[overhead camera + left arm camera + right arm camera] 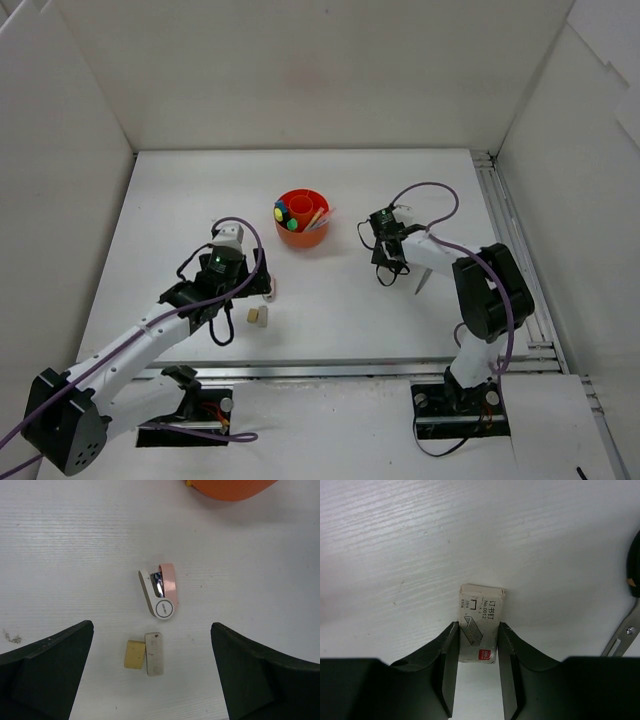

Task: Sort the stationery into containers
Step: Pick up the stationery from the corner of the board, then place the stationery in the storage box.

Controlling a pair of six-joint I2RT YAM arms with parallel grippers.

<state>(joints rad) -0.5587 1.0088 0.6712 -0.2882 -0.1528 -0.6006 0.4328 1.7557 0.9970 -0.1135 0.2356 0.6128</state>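
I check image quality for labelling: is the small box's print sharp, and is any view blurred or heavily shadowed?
Right wrist view: print on the staple box is sharp, with a soft shadow beside the right claw. Left wrist view: stapler crisp, light even. Top view: even light, fine detail lost.

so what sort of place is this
Most likely a robot lab test cell: a white table boxed in by plain white panels, a left arm and right arm bolted at its near edge, and an orange organiser, erasers and a box of staples set out.
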